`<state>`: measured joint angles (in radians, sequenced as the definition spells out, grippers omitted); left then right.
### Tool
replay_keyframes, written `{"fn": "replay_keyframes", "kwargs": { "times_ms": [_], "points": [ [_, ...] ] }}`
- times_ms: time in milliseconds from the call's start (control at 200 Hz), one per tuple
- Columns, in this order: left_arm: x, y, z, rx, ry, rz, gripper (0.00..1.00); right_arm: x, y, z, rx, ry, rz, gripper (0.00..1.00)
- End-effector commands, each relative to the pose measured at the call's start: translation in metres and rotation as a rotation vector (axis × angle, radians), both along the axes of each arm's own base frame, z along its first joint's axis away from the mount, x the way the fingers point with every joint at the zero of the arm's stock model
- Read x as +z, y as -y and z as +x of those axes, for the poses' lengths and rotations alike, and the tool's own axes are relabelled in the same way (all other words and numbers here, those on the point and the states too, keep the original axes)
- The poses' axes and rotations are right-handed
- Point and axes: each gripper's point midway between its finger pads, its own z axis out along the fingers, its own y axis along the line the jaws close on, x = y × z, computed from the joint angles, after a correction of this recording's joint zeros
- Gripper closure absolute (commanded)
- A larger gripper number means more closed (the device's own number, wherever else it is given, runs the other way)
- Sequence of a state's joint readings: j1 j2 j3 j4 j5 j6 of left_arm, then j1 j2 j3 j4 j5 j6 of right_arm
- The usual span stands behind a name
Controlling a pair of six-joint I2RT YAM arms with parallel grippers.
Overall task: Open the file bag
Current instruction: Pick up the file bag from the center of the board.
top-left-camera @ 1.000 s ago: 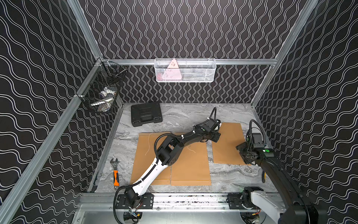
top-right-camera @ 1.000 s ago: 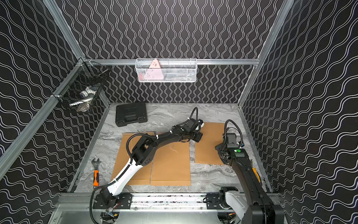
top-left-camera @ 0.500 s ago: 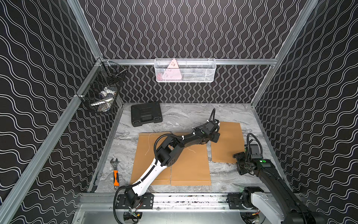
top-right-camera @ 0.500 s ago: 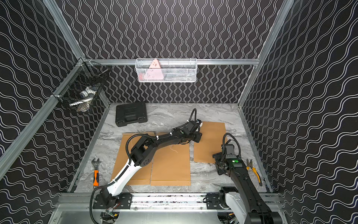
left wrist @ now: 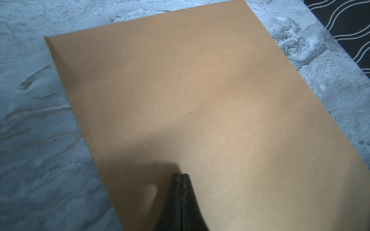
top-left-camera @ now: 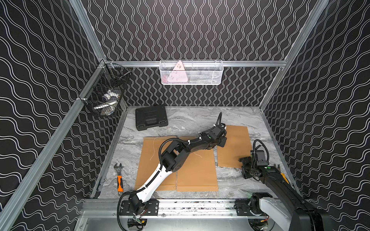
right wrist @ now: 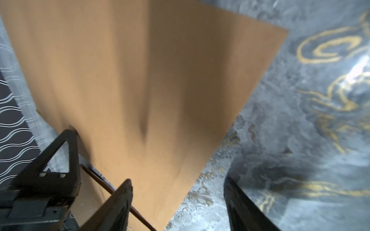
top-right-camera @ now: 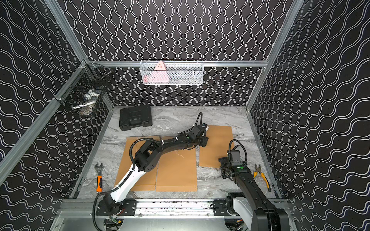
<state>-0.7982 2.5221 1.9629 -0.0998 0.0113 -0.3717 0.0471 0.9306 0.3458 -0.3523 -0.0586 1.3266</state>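
- The file bag (top-left-camera: 234,146), a plain brown envelope, is seen lying flat on the grey marbled counter (top-left-camera: 190,120), on its right side and towards the back wall.
- The left gripper (left wrist: 181,177) is clenched, its jaws shut tight together with nothing between them. In the left wrist view its tip is set down on the file bag's surface, near one long edge.
- In both top views the left arm is stretched low across the counter, and its gripper (top-right-camera: 202,140) is placed over the left edge of the file bag.
- The right gripper (right wrist: 178,182) is released, with its jaws spread wide and nothing clamped. One edge of the file bag is seen running between its fingers (right wrist: 125,192); whether it is touched cannot be told.
- In a top view the right gripper (top-left-camera: 245,168) is found at the near right corner of the file bag.
- Two other brown envelopes (top-left-camera: 197,172) are laid side by side to the left, partly covered by the left arm.
- A black case (top-left-camera: 151,118) is placed near the back left corner.
- An orange-handled wrench (top-left-camera: 119,180) lies by the left wall, and yellow-handled pliers (top-right-camera: 262,177) by the right wall.
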Motion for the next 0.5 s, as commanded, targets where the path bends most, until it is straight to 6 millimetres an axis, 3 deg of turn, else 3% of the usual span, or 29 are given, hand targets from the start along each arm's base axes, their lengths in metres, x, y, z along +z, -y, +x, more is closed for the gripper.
{"fn": "replay_keyframes", "kwargs": {
  "times_ms": [0, 365, 495],
  "points": [
    [-0.042, -0.028, -0.025, 0.022, -0.138, 0.146, 1.0, -0.001, 0.011, 0.006, -0.049, 0.044, -0.048, 0.27],
    [-0.057, -0.028, -0.034, -0.002, -0.158, 0.191, 1.0, -0.015, 0.003, 0.029, -0.003, 0.086, -0.027, 0.27],
    [-0.062, -0.028, -0.039, -0.012, -0.163, 0.203, 1.0, -0.009, 0.002, 0.039, 0.01, 0.128, -0.033, 0.28]
  ]
}}
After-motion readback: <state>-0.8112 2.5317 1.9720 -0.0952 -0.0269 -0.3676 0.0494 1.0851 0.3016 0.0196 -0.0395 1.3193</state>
